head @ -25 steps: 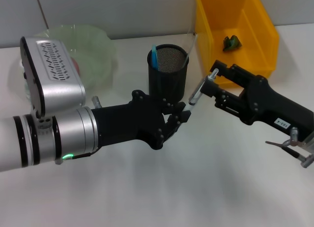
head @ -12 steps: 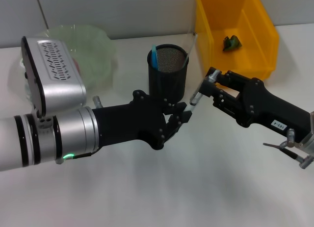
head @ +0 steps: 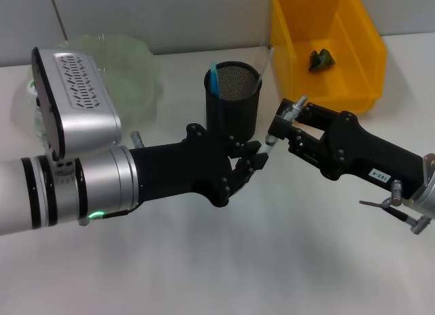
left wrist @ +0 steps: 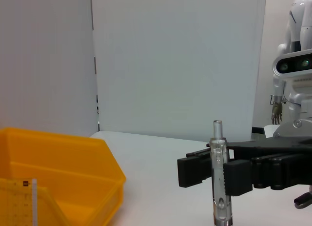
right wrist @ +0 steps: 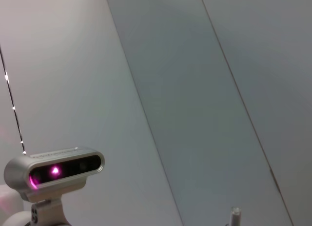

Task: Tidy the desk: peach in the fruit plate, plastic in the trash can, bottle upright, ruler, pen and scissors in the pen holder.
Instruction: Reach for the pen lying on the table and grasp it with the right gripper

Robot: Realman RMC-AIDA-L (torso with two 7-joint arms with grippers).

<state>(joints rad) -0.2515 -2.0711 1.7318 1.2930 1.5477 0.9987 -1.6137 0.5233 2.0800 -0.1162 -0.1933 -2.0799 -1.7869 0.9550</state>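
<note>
My left gripper (head: 250, 164) is shut on the lower end of a clear pen (head: 282, 122) just right of the black mesh pen holder (head: 233, 104). In the left wrist view the pen (left wrist: 219, 177) stands upright. My right gripper (head: 280, 126) has come in from the right, and its black fingers (left wrist: 195, 170) stand on either side of the pen's upper part, close to it. The holder contains a blue pen (head: 213, 79) and a clear ruler (head: 264, 64). A green scrap (head: 321, 58) lies in the yellow bin (head: 353, 90). Peach, bottle and scissors are hidden.
The pale green fruit plate (head: 129, 60) sits at the back left, partly behind my left arm's camera housing (head: 75, 101). The yellow bin stands right behind my right gripper, and its wall (left wrist: 73, 162) shows in the left wrist view. The white table (head: 272, 260) lies below both arms.
My right gripper has moved left towards the left gripper, so its fingers now straddle the pen. The left gripper and the pen have barely moved.
</note>
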